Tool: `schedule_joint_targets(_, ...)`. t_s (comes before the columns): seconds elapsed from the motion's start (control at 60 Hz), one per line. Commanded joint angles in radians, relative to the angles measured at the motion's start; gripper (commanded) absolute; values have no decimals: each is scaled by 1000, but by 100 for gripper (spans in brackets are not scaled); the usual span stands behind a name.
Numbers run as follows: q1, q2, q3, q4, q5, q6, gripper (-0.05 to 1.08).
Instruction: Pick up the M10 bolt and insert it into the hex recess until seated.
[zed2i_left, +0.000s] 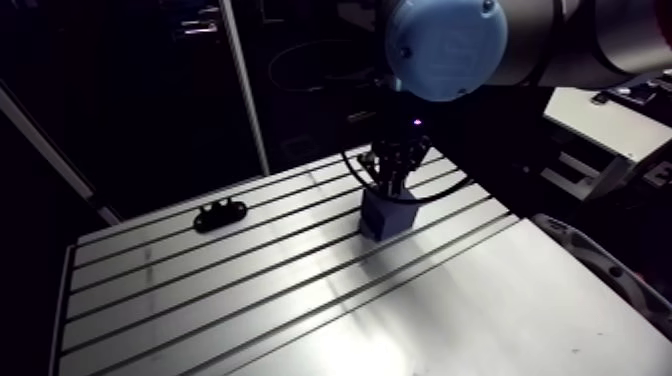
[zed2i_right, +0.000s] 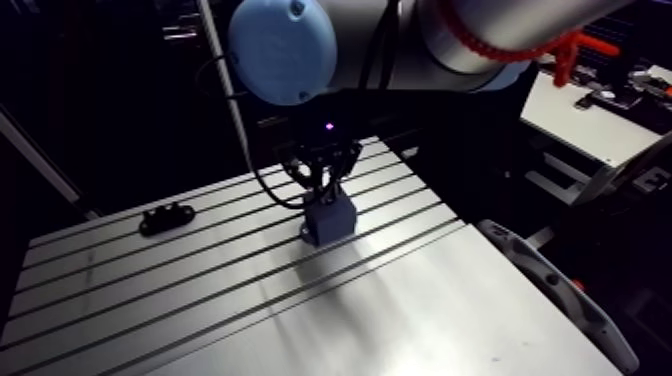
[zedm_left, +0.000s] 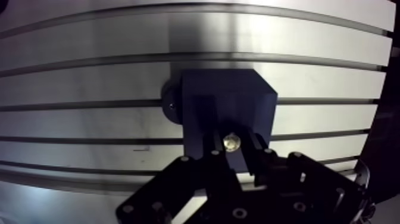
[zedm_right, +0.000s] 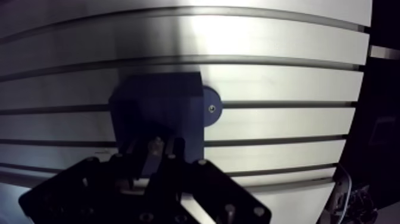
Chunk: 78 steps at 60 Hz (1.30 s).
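A dark blue block (zedm_left: 226, 101) stands on the slotted table (zed2i_left: 250, 300), held down by a round tab with a screw (zedm_right: 211, 108). My gripper (zedm_left: 231, 146) hangs directly over the block's top, its fingers (zedm_left: 259, 156) closed on the M10 bolt (zedm_left: 231, 142). The bolt's shiny metal end shows between them, right at the block's upper face. The hex recess is hidden under the bolt and the fingers. In the arm view the gripper (zed2i_left: 393, 170) comes straight down onto the block (zed2i_left: 387, 215).
A small black bracket (zed2i_left: 220, 213) lies on the table's far left part. A grey curved bar (zed2i_left: 610, 270) runs along the table's right edge. Bare slotted plate spreads in front of the block.
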Motion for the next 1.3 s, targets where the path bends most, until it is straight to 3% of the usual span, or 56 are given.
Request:
schedule_joint_targets(0.017, 0, 0, 0, 0, 0, 0, 69)
schedule_joint_targets(1.3, 0, -3, -3, 1, -1, -64, 74)
